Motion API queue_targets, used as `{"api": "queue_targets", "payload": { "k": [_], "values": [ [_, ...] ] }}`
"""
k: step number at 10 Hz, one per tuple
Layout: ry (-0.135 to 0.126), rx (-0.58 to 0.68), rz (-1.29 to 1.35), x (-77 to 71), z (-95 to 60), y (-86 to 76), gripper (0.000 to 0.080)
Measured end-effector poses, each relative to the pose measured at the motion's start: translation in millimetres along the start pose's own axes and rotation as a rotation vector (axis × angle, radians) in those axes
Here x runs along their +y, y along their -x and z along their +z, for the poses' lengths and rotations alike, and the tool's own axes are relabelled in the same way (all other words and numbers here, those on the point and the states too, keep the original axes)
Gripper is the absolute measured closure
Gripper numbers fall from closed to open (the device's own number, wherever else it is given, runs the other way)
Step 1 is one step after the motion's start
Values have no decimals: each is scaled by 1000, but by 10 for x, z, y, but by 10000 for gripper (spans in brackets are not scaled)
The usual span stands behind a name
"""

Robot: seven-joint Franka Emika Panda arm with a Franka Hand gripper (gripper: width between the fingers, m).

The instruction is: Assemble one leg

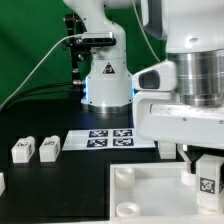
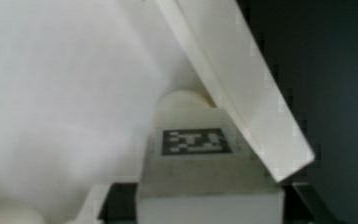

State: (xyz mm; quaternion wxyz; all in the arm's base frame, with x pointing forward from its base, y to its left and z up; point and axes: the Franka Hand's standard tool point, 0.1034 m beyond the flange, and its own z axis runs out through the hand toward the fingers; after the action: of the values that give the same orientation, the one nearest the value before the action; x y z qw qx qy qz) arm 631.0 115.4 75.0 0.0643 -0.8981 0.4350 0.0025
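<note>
One leg [image 1: 208,182] in the firm grip of the pincer [image 1: 204,170], over the white panel [image 1: 150,200].

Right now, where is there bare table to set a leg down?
Bare table lies between the loose legs and the panel, on the exterior view's left. Crowded: the gripper holds a leg over the panel, exterior view's right.

The leg [image 1: 208,180] is matt white plastic (so is the smooth panel [image 1: 150,198]).
</note>
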Motion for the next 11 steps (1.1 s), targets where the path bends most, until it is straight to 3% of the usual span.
{"api": "queue_targets", "payload": {
  "k": [2, 3, 5, 7, 8, 9, 10, 11],
  "values": [
    [-75, -15, 453, 44, 3, -3, 508],
    [-89, -42, 573, 45, 4, 2, 508],
    [-91, -63, 776, -2, 2, 69, 506],
    [-92, -62, 740, -17, -4, 91, 506],
    [-89, -58, 699, -11, 3, 93, 441],
    [-79, -42, 468, 1, 0, 76, 276],
    [-72, -35, 302, -4, -4, 68, 276],
    [-59, -15, 90, -22, -8, 62, 178]
  ]
}}
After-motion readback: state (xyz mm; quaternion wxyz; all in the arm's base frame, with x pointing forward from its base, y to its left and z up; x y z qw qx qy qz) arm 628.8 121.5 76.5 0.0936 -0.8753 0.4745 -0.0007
